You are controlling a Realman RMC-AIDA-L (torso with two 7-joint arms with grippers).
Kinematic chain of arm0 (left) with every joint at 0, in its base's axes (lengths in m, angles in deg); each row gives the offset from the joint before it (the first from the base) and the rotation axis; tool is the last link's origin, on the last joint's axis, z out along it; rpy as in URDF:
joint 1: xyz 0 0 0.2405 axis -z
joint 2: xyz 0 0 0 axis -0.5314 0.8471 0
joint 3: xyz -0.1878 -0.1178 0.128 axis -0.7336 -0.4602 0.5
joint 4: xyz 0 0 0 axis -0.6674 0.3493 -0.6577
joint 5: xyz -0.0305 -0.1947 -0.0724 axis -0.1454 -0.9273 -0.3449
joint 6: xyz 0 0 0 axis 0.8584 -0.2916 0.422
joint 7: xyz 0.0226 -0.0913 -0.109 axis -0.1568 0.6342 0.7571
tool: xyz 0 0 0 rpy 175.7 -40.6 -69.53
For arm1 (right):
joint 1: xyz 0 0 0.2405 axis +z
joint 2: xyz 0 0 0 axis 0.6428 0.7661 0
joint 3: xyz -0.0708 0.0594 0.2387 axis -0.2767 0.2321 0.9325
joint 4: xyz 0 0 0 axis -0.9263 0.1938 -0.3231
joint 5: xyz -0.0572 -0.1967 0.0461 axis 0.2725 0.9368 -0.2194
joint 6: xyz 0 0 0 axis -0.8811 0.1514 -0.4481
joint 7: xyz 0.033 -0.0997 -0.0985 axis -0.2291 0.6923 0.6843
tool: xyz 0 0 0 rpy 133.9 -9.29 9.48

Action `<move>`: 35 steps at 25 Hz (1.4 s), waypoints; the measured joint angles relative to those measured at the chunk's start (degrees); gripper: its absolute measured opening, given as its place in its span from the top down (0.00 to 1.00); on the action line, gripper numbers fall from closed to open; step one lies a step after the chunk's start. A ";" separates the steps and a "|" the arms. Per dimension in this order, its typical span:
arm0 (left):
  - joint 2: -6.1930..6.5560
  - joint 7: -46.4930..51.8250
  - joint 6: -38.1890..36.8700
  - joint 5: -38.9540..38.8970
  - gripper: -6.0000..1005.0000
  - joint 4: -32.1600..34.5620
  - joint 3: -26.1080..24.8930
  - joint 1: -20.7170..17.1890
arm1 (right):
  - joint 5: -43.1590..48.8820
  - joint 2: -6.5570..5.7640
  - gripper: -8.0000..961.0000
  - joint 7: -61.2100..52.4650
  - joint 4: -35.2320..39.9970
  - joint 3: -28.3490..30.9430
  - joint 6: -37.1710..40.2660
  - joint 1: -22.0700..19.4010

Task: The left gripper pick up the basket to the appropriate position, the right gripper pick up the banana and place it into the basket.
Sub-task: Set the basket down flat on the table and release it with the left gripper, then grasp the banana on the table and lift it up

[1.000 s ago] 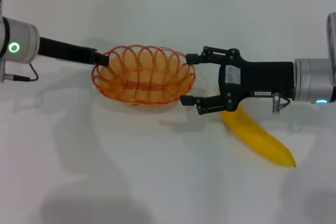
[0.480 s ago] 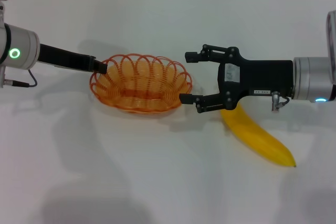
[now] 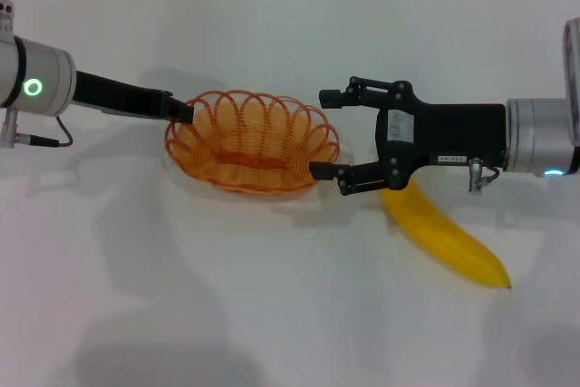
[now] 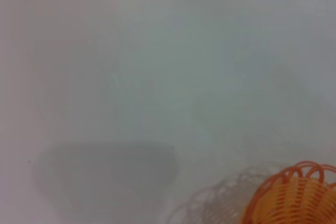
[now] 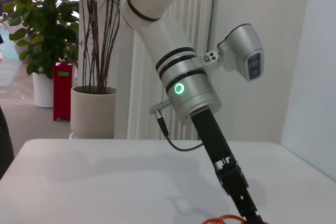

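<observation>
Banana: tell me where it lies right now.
In the head view, the banana lies on the white table, on the robot's right, partly beneath the open right tool, beside the basket.

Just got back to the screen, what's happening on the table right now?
The left hand is gripping the rim of the orange basket at its left edge. The right hand hovers open beside the basket's right side, holding nothing. The banana lies on the white table, partly under the right hand, not picked up yet.

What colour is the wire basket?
Orange; the basket shows best in the head view, held at its rim by the left gripper.
</observation>
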 joint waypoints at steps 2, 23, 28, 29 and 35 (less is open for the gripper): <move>0.07 0.51 0.00 -0.15 0.88 0.00 -0.09 -0.02 | 0.01 0.00 0.06 0.00 -0.02 0.00 0.00 0.00; -2.35 -8.57 -14.60 -5.88 0.19 32.99 0.38 -11.62 | -4.70 -0.36 0.06 0.00 0.53 0.09 0.68 -3.05; -2.45 -23.93 -21.91 -17.70 0.14 34.57 0.25 -20.55 | -6.48 -0.39 0.06 0.00 0.54 0.08 0.84 -3.63; -2.51 -27.97 -22.75 -19.97 0.14 33.91 0.32 -22.91 | -6.69 -0.43 0.06 0.00 0.54 0.09 0.87 -3.76; -2.57 -46.70 -24.63 -29.76 0.14 25.13 0.29 -31.35 | -6.87 -0.46 0.06 -0.47 1.87 0.52 2.23 -5.26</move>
